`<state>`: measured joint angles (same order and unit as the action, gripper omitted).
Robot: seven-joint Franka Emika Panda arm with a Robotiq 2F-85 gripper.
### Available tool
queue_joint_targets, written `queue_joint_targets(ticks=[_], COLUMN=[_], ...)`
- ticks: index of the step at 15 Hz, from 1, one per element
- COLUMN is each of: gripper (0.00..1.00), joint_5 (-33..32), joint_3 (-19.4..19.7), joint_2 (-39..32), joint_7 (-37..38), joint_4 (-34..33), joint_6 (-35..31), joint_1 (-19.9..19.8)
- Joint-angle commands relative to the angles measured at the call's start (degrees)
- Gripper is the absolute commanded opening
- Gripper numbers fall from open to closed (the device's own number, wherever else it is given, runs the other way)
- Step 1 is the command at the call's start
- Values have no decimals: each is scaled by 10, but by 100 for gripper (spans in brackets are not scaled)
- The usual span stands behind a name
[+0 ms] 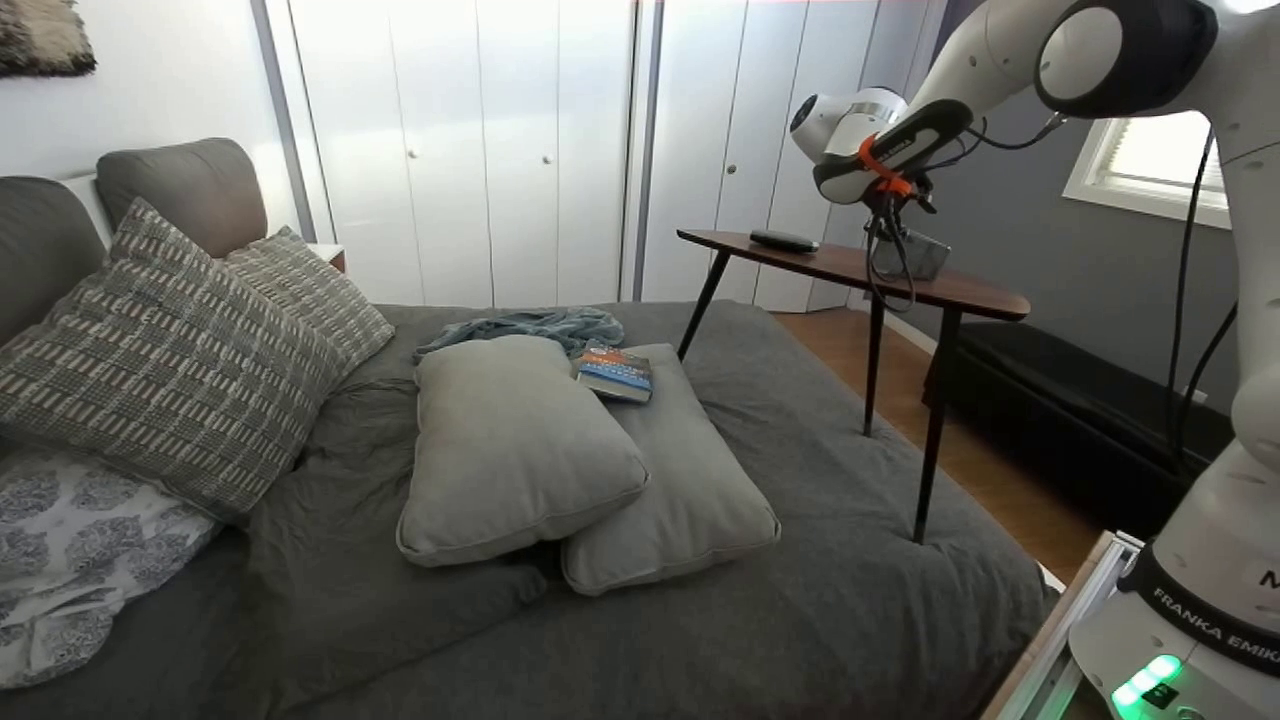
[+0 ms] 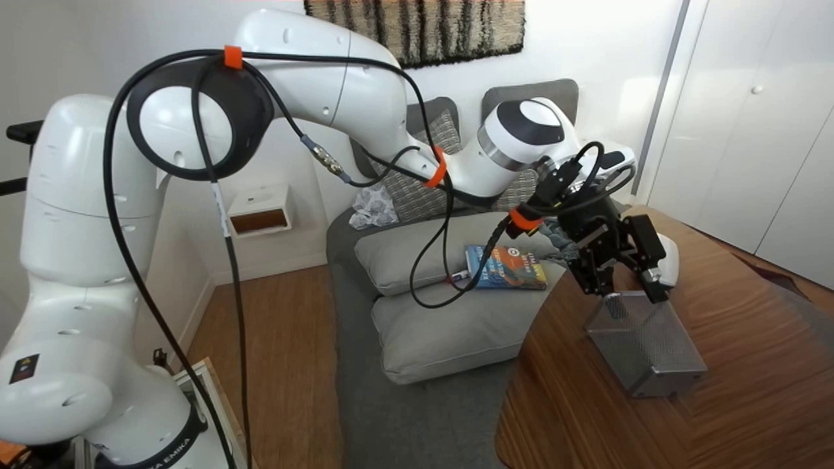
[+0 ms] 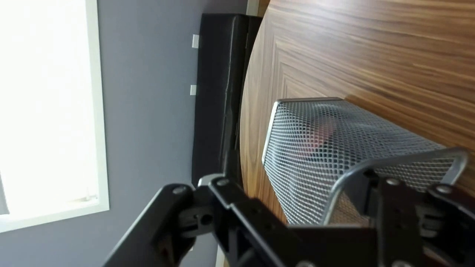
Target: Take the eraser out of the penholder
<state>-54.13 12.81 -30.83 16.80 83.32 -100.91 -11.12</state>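
Note:
The penholder [image 3: 356, 137] is a silvery-grey wire-mesh box. It appears to lie on its side on the brown wooden table [image 2: 769, 326], its open mouth towards my gripper; it shows in both exterior views [image 1: 928, 258] [image 2: 655, 345]. A blurred pinkish-red shape [image 3: 321, 135] shows through its mesh; I cannot tell whether this is the eraser. My gripper [image 3: 297, 181] is open at the mouth. In the wrist view one finger reaches inside the rim and the other is outside, apart from the wall. Both exterior views show the gripper [image 2: 634, 298] [image 1: 893, 235] beside the mouth, partly hidden by cables.
A flat rounded object, dark in an exterior view [image 1: 783, 241] and pale in an exterior view [image 2: 668, 260], lies on the table beyond the gripper. Loose cables [image 2: 449, 247] hang from the arm. A bed with pillows and a book [image 1: 615, 372] is beside the table.

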Motion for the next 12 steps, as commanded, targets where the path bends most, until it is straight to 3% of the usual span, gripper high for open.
queue_joint_targets(ticks=[1,6,8,12], gripper=[39,5,0,2], joint_5=[3,-9,-14,-23], joint_3=[6,7,6,4], joint_2=[-17,-9,-3,5], joint_7=[-15,-22,-28,-39], joint_4=[-28,-26,-26,-30], joint_6=[11,1,-3,-6], joint_1=[-9,-6,-1,9])
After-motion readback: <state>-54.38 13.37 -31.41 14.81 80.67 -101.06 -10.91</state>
